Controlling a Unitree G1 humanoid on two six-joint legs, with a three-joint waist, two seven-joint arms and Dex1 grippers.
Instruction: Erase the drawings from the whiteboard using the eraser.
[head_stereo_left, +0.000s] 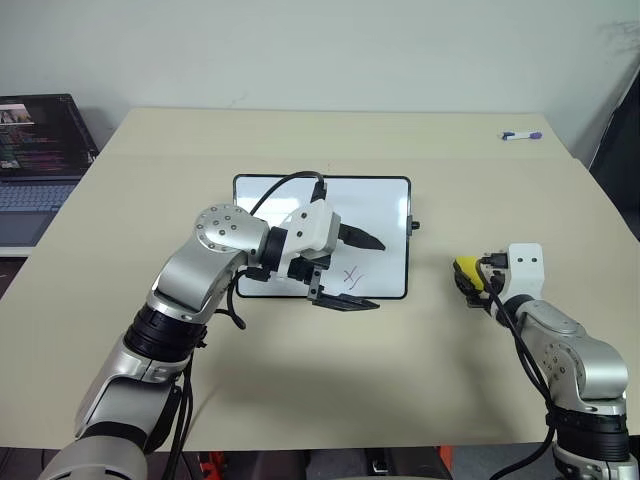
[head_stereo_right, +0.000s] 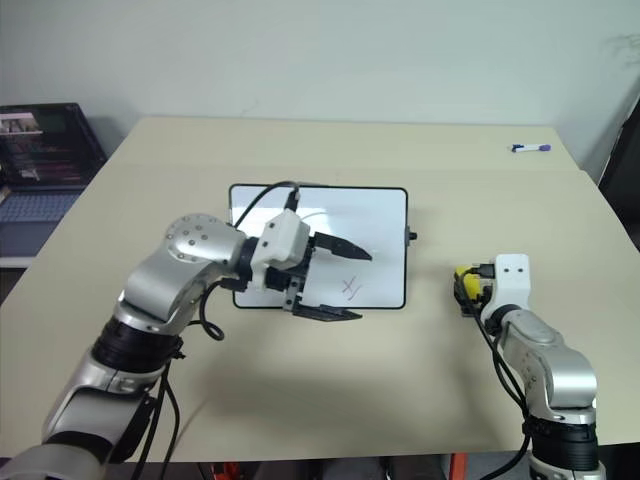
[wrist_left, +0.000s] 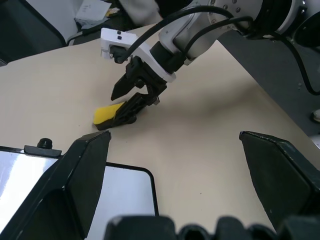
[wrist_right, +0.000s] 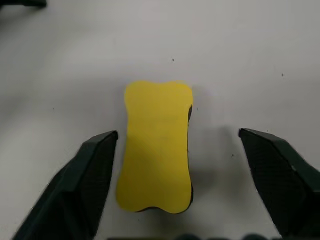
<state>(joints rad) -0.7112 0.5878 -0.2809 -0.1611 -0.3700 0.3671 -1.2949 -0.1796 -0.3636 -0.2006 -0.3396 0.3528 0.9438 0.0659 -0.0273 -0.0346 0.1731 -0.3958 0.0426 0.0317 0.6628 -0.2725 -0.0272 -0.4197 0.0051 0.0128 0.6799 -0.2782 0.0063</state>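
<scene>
Whiteboard (head_stereo_left: 380, 200) mid-table (head_stereo_left: 300, 390), purple-red drawings (head_stereo_left: 353, 275) near its front right corner. Left gripper (head_stereo_left: 352, 270) hovering over that corner, fingers wide, nothing held. Yellow eraser (wrist_right: 156, 145) flat on table right of whiteboard (dark underside down), between spread fingers of right gripper (wrist_right: 177, 175), not yet clamped.

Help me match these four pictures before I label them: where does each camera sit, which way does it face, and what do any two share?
Left eye view: on the head, facing forward and down at the table; both arms show, left end effector over the whiteboard.
Right eye view: the same scene from its stereo twin.
Left wrist view: looks along its own open fingers across the table at the right end effector.
Right wrist view: looks down between its fingers at the eraser.
Shared: the yellow eraser appears in all four.
</scene>
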